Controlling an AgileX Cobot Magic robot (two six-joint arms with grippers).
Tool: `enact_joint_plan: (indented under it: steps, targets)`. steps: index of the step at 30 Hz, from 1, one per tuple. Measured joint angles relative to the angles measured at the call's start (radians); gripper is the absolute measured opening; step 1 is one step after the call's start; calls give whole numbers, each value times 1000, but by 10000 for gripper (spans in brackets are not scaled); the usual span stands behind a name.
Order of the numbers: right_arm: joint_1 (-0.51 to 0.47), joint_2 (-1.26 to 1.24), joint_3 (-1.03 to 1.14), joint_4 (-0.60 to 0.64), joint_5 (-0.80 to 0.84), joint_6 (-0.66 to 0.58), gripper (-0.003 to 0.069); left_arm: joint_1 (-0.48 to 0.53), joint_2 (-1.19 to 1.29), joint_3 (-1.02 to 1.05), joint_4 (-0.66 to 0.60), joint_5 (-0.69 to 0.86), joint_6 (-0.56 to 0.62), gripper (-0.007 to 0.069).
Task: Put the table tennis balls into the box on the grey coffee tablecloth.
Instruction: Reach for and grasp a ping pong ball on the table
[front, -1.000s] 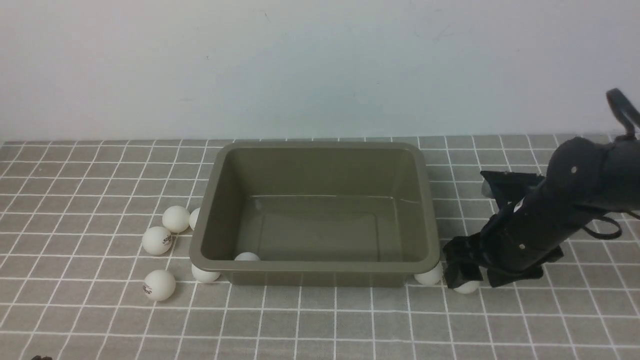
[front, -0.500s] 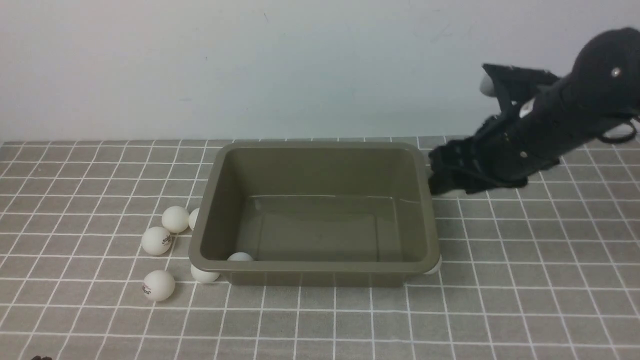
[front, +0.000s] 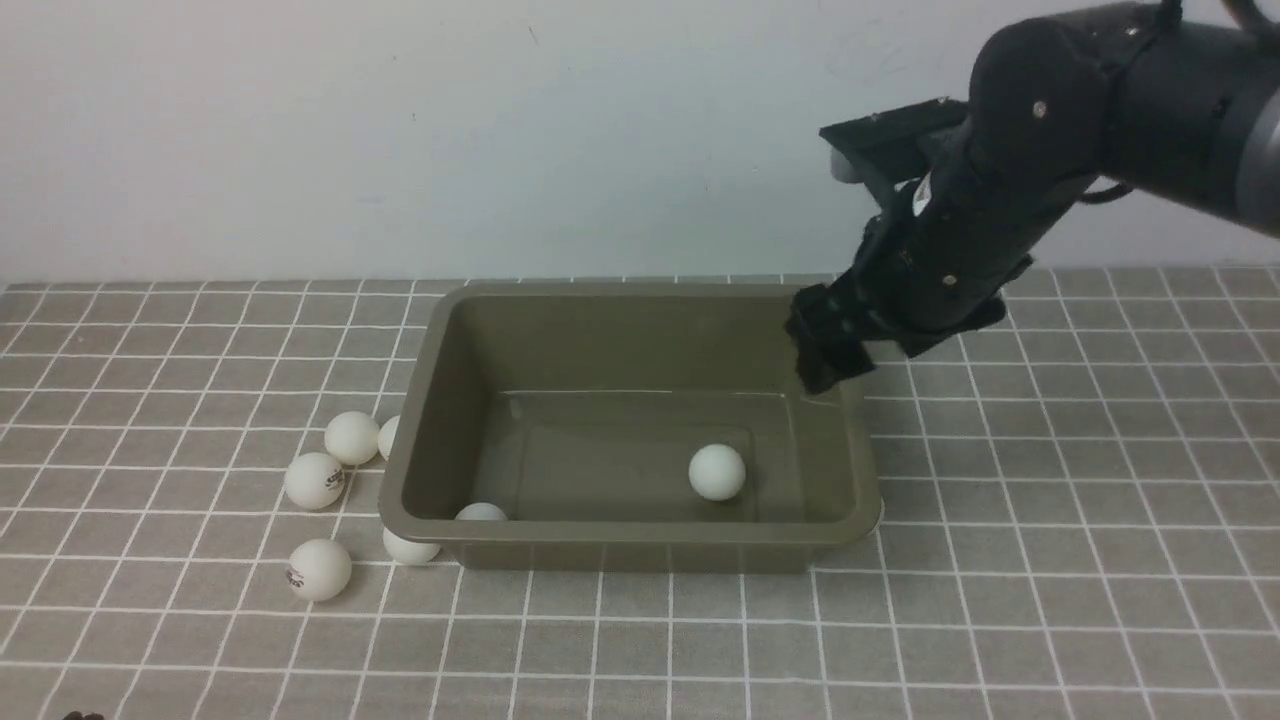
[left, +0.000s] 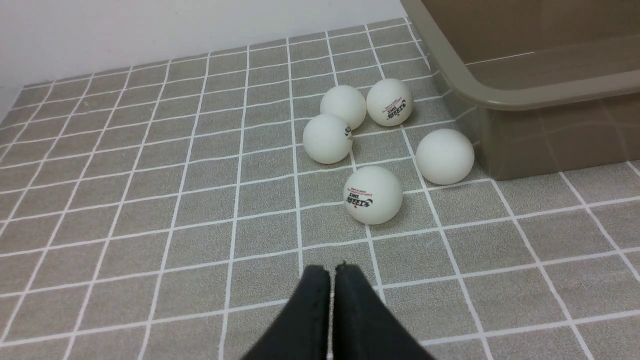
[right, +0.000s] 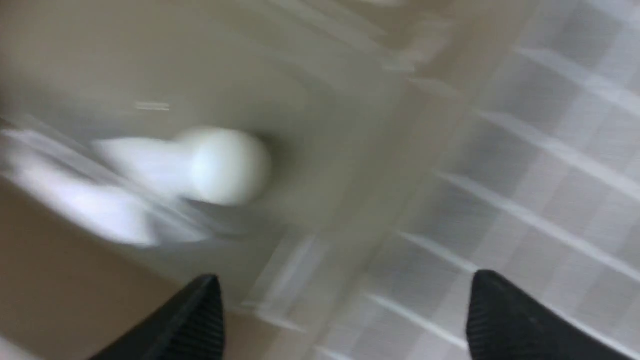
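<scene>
Above box (front: 640, 531) right rim: right gripper (front: 828, 362), jaws spread wide, empty.
Ball (front: 717, 472) on box floor, second ball (front: 481, 512) against near wall; five balls (left: 373, 194) on cloth (left: 150, 200) by box's left side. Left gripper (left: 332, 272) closed, empty.

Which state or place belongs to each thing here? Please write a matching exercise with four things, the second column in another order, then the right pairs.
Column one:
1. left gripper
2. right gripper
3. ball in the right wrist view
4. tablecloth

Column two:
a. lies inside the box
b. fingers wide apart, nothing between them
c. grey-brown with a grid of white lines
d. fingers pressed together, holding nothing

Pairs: 1-d, 2-b, 3-a, 4-c.
</scene>
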Motion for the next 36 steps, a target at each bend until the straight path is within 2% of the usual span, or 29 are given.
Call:
enact_joint_plan:
  steps: [2,5,6,7,9,10,11,12,15,18,20,21,26,29,36]
  targets:
    - [-43,-19,3,-70,35,36,470,0,0,0,0,0,0,-5]
    - [-119,-36,39,-56,42,51,302,0,0,0,0,0,0,-5]
    - [-130,-37,47,-47,41,49,275,0,0,0,0,0,0,-5]
    - [-172,-34,86,0,32,40,173,0,0,0,0,0,0,-5]
    - [-206,-14,137,85,10,8,75,0,0,0,0,0,0,-5]
    - [-206,-14,137,85,8,3,75,0,0,0,0,0,0,-5]
    - [-218,23,174,178,-14,-50,34,0,0,0,0,0,0,-5]
    - [-218,41,183,214,-22,-86,33,0,0,0,0,0,0,-5]
    - [-218,90,191,313,-35,-157,63,0,0,0,0,0,0,-5]
    - [-218,148,191,437,-64,-211,188,0,0,0,0,0,0,-5]
    - [-218,172,191,487,-78,-219,302,0,0,0,0,0,0,-5]
    - [-218,179,191,506,-84,-220,363,0,0,0,0,0,0,-5]
    - [-218,185,191,524,-122,-223,532,0,0,0,0,0,0,-5]
    - [-218,189,191,524,-131,-223,557,0,0,0,0,0,0,-5]
    - [-182,228,191,523,-148,-223,566,0,0,0,0,0,0,-5]
